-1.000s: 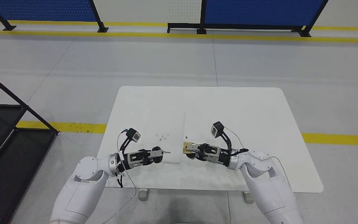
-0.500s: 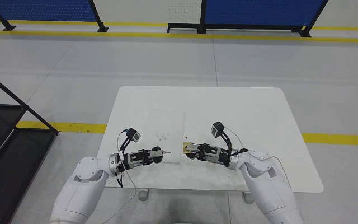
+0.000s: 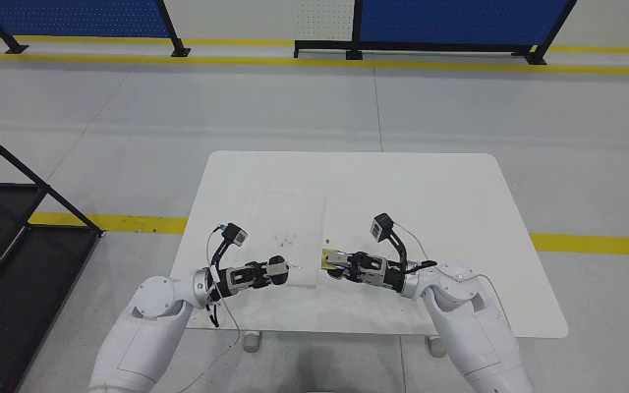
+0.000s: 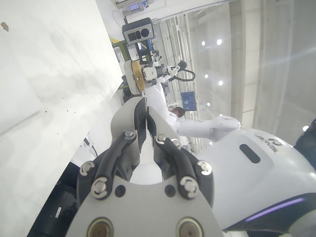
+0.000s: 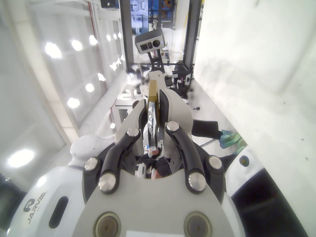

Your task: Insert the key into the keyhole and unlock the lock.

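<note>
Rack (image 3: 25, 231): a black frame is seen on the floor off the table's left edge, well apart from both arms.
Left gripper (image 3: 280, 265): held low over the near left part of the table and pointed toward the lock. Its fingers (image 4: 139, 114) are pressed together. A thin pale sliver is seen between the pads, too small to be identified as the key.
Sheet (image 3: 290, 211): a pale rectangular sheet is laid flat on the left half of the table. The left gripper is placed over its near edge.
Specks (image 3: 285, 238): a few small dark marks are scattered on the sheet, just beyond the left gripper.
Gap: the left gripper and the lock are kept apart and roughly in line with each other. No contact between them is seen.
Lock (image 3: 326, 259): a brass padlock is held off the table surface near the front edge, between the two grippers. Its brass end face, on which a small round mark is carried, is turned toward the left gripper.
Shackle (image 5: 151, 119): the bright metal loop is pointed back into the right gripper, between its fingers.
Right gripper (image 3: 335, 261): clamped on the lock, with one finger laid against each flat side.
Table (image 3: 442, 196): a white top is seen, with bare surface to the right of the right arm.
</note>
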You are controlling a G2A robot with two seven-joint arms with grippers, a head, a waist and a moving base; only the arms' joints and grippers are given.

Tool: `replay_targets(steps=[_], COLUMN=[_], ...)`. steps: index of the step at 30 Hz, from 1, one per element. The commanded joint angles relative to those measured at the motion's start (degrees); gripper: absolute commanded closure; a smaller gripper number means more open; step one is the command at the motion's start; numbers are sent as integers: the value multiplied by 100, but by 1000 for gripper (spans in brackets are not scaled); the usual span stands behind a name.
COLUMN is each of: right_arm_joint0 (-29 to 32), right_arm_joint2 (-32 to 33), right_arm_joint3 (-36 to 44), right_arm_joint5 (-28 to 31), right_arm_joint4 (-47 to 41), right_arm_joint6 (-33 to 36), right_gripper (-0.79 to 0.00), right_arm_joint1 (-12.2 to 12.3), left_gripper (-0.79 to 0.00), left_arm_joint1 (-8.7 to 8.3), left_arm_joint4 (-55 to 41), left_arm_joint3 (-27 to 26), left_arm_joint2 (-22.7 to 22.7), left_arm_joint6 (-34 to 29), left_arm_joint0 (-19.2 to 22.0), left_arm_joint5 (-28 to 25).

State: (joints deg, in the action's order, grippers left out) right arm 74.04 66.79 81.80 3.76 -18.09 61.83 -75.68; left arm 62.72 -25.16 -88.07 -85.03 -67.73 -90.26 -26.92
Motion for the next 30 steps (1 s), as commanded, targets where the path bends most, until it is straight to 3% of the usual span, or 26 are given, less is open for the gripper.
replay_targets(steps=[1,5,15,21,25,30], right_arm_joint0=[0,0,0,0,0,0], right_arm_joint2=[0,0,0,0,0,0], right_arm_joint3=[0,0,0,0,0,0], right_arm_joint5=[0,0,0,0,0,0], right_arm_joint4=[0,0,0,0,0,0], right_arm_joint6=[0,0,0,0,0,0], right_gripper=[0,0,0,0,0,0], right_arm_joint1=[0,0,0,0,0,0], left_gripper=[0,0,0,0,0,0], left_arm_joint1=[-5,-10,-165,-208,-240,-338], left_arm_joint4=[165,589,2643,3950,5207,6567], left_arm_joint3=[32,74,86,-445,-752,-600], left_arm_joint2=[7,30,349,249,267,608], left_arm_joint6=[28,226,2145,2774,3863,5268], left_arm_joint0=[12,44,62,44,-81,-149], left_arm_joint5=[-346,-1189,-3108,-3108,-3108,-3108])
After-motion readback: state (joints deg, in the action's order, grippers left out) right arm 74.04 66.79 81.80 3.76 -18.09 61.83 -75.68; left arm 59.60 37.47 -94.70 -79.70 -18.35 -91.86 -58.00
